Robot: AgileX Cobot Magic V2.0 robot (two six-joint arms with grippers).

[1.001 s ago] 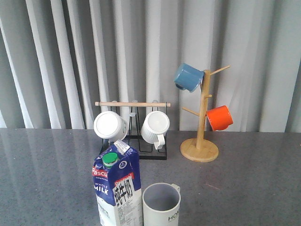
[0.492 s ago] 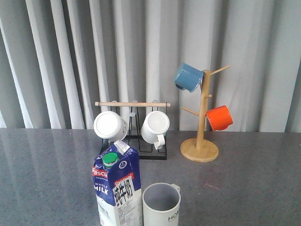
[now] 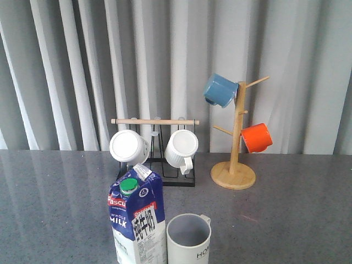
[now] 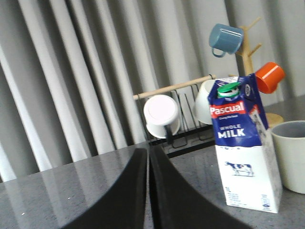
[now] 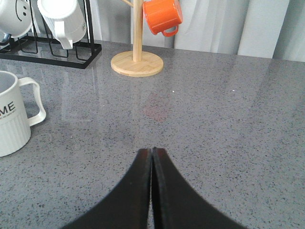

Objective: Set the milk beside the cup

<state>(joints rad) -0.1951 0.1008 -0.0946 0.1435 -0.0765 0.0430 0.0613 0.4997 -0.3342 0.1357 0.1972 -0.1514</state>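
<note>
The blue and white milk carton (image 3: pixel 137 223) with a green cap stands upright at the table's front edge, directly left of the cream cup (image 3: pixel 188 239) with "HOME" lettering; they stand close side by side. Both show in the left wrist view, the milk (image 4: pixel 243 148) and the cup (image 4: pixel 291 155). The cup also shows in the right wrist view (image 5: pixel 12 119). My left gripper (image 4: pixel 148 151) is shut and empty, left of the milk and apart from it. My right gripper (image 5: pixel 152 150) is shut and empty, right of the cup. Neither gripper shows in the front view.
A black rack (image 3: pixel 165 179) with a wooden bar holds two white mugs (image 3: pixel 128 146) behind the milk. A wooden mug tree (image 3: pixel 235 159) at the back right carries a blue mug (image 3: pixel 220 90) and an orange mug (image 3: pixel 257 137). Grey curtains hang behind the grey table (image 3: pixel 297 209).
</note>
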